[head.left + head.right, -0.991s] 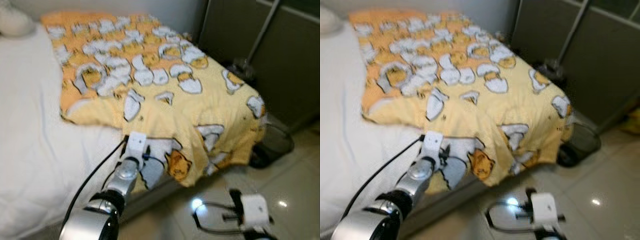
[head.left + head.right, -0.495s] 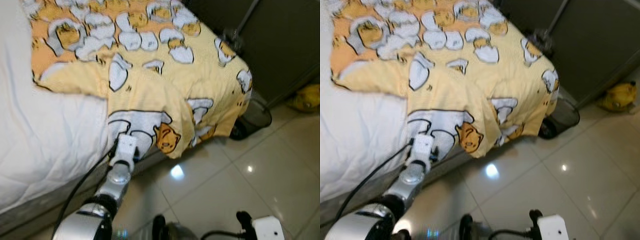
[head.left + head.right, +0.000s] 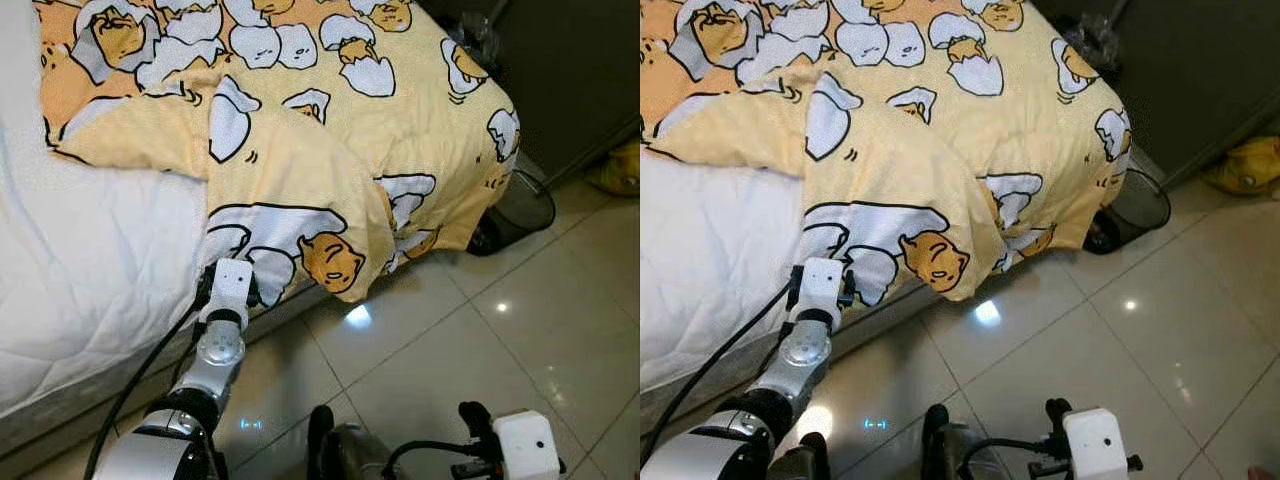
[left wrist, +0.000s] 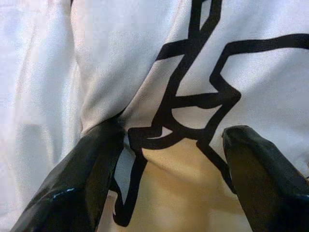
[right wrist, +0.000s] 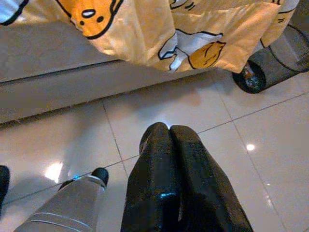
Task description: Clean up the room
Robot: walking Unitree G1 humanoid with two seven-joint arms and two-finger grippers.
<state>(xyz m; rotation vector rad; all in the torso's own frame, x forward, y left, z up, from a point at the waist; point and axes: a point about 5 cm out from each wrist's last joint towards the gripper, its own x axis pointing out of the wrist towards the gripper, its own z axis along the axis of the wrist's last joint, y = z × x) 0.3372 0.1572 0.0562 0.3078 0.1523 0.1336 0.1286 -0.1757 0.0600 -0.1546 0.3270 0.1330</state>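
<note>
Blanket [image 3: 330,150] half-spread on the bed [image 3: 90,260], its corner hanging over the foot.

The yellow blanket covers the far part of the bed, but its near edge is folded and bunched, leaving white sheet bare, and one corner droops toward the floor [image 3: 470,350]. The left hand [image 4: 169,159] is at that hanging edge with its fingers [image 4: 91,169] spread apart, the cloth lying between them and not yet pinched. The right hand [image 5: 169,159] hangs idle over the tiles, fingers pressed together and empty. A bin [image 3: 520,205] stands by the bed's corner. Judging from this, the tidying is early: the blanket is yet to be gripped, pulled straight and smoothed.
</note>
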